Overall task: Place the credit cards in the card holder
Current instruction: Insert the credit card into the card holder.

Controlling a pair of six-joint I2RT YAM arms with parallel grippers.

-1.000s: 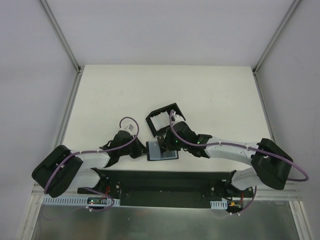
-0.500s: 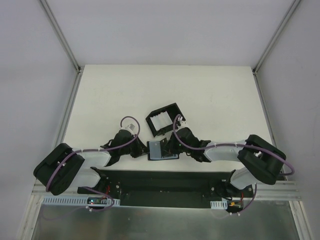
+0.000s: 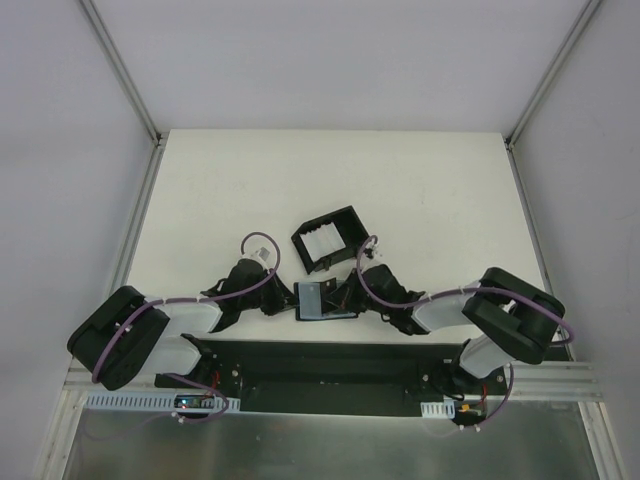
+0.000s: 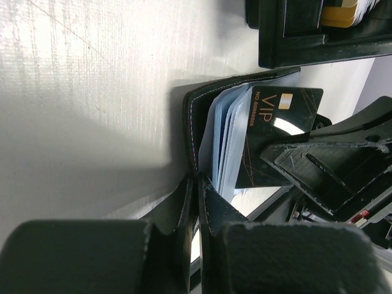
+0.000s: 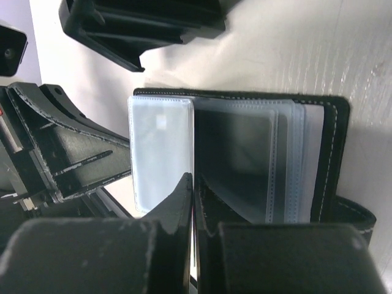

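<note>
The card holder [image 3: 318, 300] lies open near the table's front edge. It is black with bluish clear sleeves [image 4: 223, 131]. My left gripper [image 3: 287, 300] is shut on its near cover flap [image 4: 197, 184]. My right gripper [image 3: 343, 297] comes from the right and is shut [image 5: 193, 184] on a credit card [image 4: 278, 131]. The card is black with gold "VIP" lettering in the left wrist view. Its free end stands against the sleeves. From the right wrist the held card is nearly edge-on, with a pale panel [image 5: 160, 153] left of my fingertips and a dark sleeve [image 5: 236, 159] to their right.
A larger black walled tray [image 3: 345, 217] stands just behind the wallet. It holds more pale cards [image 3: 322, 240]. It also shows in the left wrist view [image 4: 294, 43] and the right wrist view [image 5: 141, 24]. The arms' black base plate [image 3: 330, 365] runs along the front edge.
My right gripper has come down a little over the open wallet, and its elbow has folded in. The left gripper and the wallet have stayed put.
</note>
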